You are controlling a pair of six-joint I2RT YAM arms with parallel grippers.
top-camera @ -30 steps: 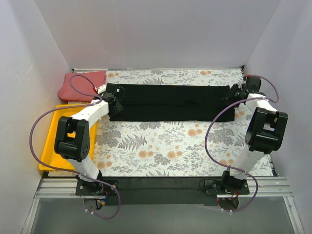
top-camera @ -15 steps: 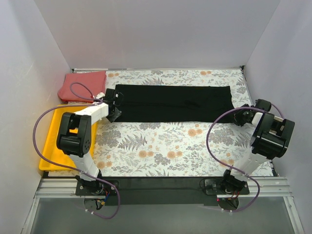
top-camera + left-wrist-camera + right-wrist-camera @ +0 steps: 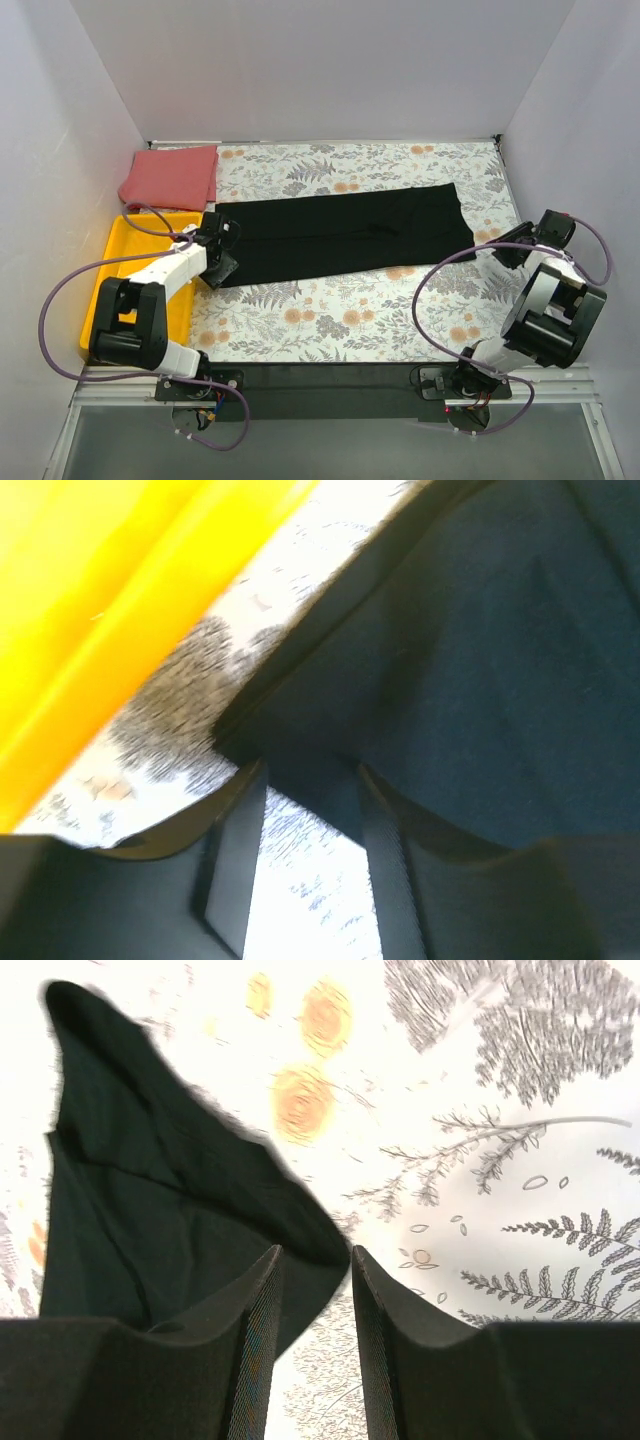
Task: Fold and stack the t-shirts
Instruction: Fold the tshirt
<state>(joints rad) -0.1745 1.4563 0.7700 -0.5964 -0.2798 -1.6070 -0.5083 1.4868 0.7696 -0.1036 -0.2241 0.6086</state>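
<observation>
- Left gripper (image 3: 222,255) (image 3: 312,780): sits at the left end of the black shirt (image 3: 340,235), with its fingers (image 3: 235,860) a short way apart.
- Between those fingertips: a corner of the black shirt (image 3: 480,660), with flowered cloth (image 3: 300,890) showing lower in the gap. Cannot tell whether the pads press the fabric or only straddle it.
- Off to one side of the left fingers: the wall of the yellow tray (image 3: 100,580), close by and blurred.
- Right gripper (image 3: 503,250) (image 3: 315,1260): hangs low over the flowered cloth (image 3: 500,1110), its fingers (image 3: 250,1360) parted by a narrow gap and pinching nothing.
- Just past the right fingertips: the right end of the black shirt (image 3: 150,1210), running away from the tips to a pointed corner. From above, appears near the tips but not touching them.
- Black shirt, from above: lies as a long folded band on the flowered cloth (image 3: 330,310), slightly slanted. Reaches from the left fingers almost to the right ones.
- Red shirt (image 3: 170,177): lies folded in the far left corner, well beyond the left fingers. Sits just past the far end of the yellow tray (image 3: 125,255), apart from the black shirt.
</observation>
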